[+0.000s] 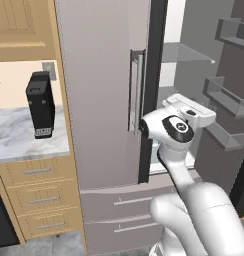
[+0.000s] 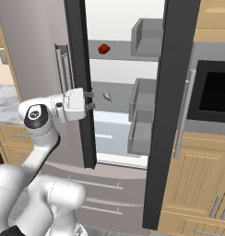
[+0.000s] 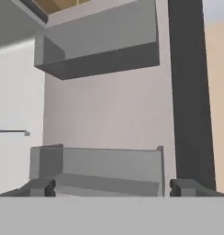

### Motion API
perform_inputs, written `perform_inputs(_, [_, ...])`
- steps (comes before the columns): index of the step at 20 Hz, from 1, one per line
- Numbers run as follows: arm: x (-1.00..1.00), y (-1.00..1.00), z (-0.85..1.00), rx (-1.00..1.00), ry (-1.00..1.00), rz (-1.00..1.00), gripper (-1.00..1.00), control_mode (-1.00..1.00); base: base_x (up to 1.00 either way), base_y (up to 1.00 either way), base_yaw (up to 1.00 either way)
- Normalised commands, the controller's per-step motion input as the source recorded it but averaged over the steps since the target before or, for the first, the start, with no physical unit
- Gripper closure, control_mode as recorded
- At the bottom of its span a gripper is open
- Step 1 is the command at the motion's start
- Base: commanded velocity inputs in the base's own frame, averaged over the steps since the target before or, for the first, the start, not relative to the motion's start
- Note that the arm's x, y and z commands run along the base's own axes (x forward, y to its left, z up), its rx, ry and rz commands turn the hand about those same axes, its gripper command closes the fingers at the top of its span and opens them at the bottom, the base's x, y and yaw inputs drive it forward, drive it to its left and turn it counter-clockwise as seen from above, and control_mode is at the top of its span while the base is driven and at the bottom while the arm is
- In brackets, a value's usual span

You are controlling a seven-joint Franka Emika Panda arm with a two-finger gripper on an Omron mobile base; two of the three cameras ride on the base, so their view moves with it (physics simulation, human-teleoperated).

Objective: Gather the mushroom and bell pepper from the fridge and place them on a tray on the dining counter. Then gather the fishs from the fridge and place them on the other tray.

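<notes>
The fridge (image 1: 99, 100) has its left door shut and its right door (image 2: 174, 115) swung open. Inside, the red bell pepper (image 2: 103, 48) sits on an upper shelf. On the shelf below lies a tiny pale-brown lump, the mushroom (image 2: 107, 96). My gripper (image 2: 90, 100) is at the opening beside the dark edge of the shut door, level with the mushroom's shelf and left of it. It is open, with nothing between the fingers. In the hand view the gripper (image 3: 112, 188) faces the grey bins (image 3: 100, 167) on the open door. The fishs, the trays and the dining counter are out of view.
A black coffee machine (image 1: 40, 105) stands on the marbled counter left of the fridge, over wooden drawers (image 1: 39, 192). The fridge drawers (image 2: 105, 189) lie below the opening. A built-in oven (image 2: 213, 90) and wooden cabinets sit right of the open door.
</notes>
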Motion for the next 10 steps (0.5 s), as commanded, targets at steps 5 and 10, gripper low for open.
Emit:
perform_inputs(5, [0.02,0.99,0.03,-0.04,0.0,0.26,-1.0,-1.0,0.0,0.0,0.0])
perform_inputs(10, [0.02,0.8,0.09,0.0,0.0,0.32,-1.0,-1.0,0.0,0.0,0.0])
